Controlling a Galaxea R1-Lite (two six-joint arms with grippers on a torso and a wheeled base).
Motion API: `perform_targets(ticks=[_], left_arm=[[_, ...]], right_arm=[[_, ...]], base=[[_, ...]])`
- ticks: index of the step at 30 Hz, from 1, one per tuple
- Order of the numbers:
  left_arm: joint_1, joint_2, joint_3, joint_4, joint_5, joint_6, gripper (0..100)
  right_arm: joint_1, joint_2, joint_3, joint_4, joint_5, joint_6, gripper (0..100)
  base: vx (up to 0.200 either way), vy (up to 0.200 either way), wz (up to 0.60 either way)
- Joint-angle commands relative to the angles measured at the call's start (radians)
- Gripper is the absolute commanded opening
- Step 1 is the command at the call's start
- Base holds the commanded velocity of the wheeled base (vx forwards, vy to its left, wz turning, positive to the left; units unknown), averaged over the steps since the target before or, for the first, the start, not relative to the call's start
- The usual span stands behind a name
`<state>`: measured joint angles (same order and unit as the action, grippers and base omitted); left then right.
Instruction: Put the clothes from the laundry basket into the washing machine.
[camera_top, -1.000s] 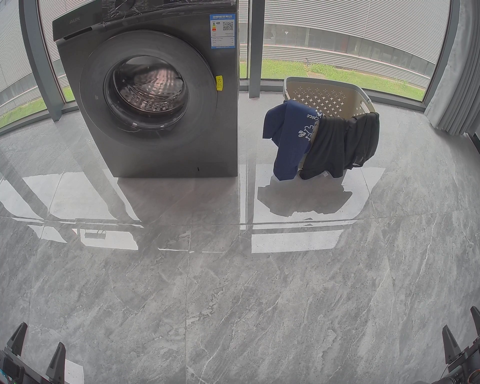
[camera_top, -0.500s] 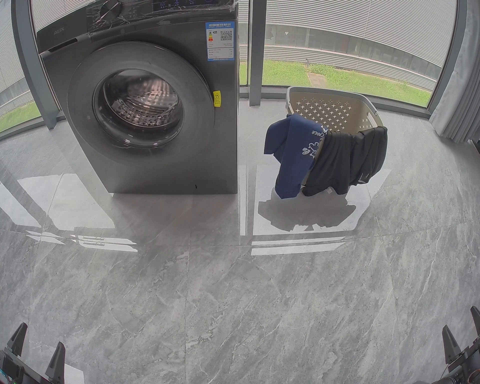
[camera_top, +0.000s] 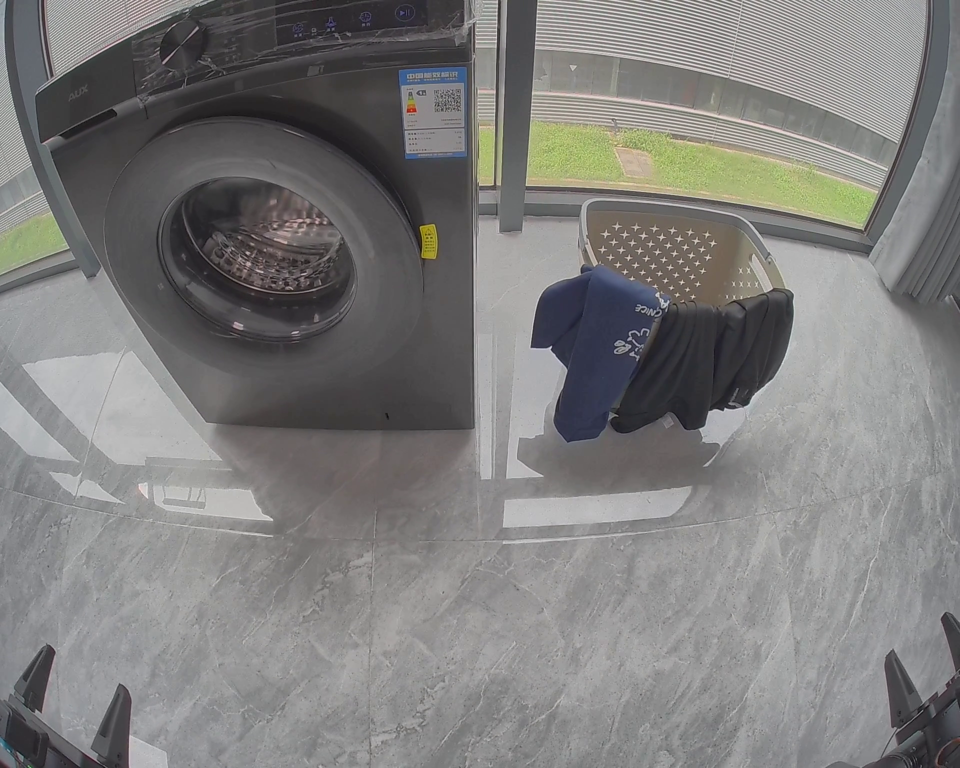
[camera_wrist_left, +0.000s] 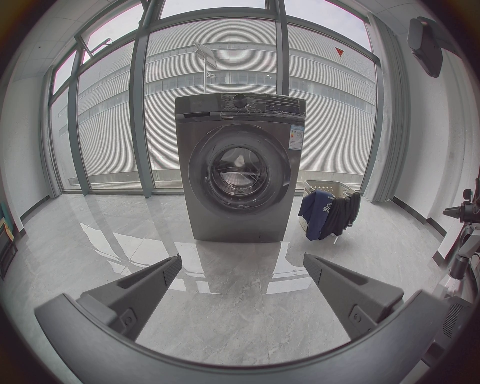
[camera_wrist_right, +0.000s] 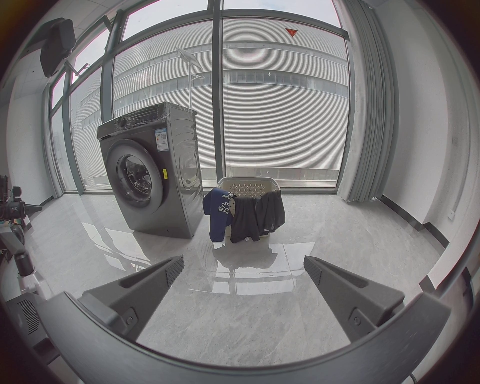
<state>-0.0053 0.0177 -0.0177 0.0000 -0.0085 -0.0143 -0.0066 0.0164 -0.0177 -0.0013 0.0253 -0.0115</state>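
Note:
A grey front-loading washing machine (camera_top: 300, 230) stands at the back left, its round drum opening (camera_top: 258, 258) covered by its glass door. To its right sits a beige laundry basket (camera_top: 672, 255) with a blue garment (camera_top: 598, 345) and a black garment (camera_top: 705, 360) draped over its front rim. My left gripper (camera_top: 75, 695) is low at the near left, open and holding nothing. My right gripper (camera_top: 925, 670) is low at the near right, also open and holding nothing. Both are far from the basket. The wrist views show the machine (camera_wrist_left: 240, 167) (camera_wrist_right: 150, 170) and the basket (camera_wrist_left: 330, 187) (camera_wrist_right: 248, 187) across the floor.
Glossy grey tiled floor (camera_top: 480, 600) stretches between me and the machine. Tall windows with a pillar (camera_top: 515, 100) run behind. A grey curtain (camera_top: 925, 230) hangs at the far right.
The whole head view has shifted: the machine and the basket appear larger and lower, so the camera has moved closer. Both grippers keep their place in the picture.

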Motion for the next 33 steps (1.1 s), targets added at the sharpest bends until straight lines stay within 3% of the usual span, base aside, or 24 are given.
perform_targets(ticks=[1, 7, 13, 33], left_arm=[[0.001, -0.015, 0.016, 0.0, 0.001, -0.006, 100], [0.001, -0.015, 0.016, 0.0, 0.007, -0.018, 100], [0.001, -0.015, 0.016, 0.002, 0.007, -0.015, 100], [0.001, -0.015, 0.016, 0.0, 0.007, -0.012, 100]], right_arm=[[0.0, -0.006, 0.018, -0.002, 0.001, 0.001, 100], [0.0, -0.006, 0.018, 0.0, 0.001, -0.001, 100], [0.0, -0.006, 0.018, 0.0, 0.001, -0.001, 100], [0.0, -0.006, 0.018, 0.0, 0.001, -0.001, 100]], base=[[0.2, 0.0, 0.0], [0.2, 0.0, 0.0], [0.0, 0.0, 0.0], [0.0, -0.2, 0.0]])
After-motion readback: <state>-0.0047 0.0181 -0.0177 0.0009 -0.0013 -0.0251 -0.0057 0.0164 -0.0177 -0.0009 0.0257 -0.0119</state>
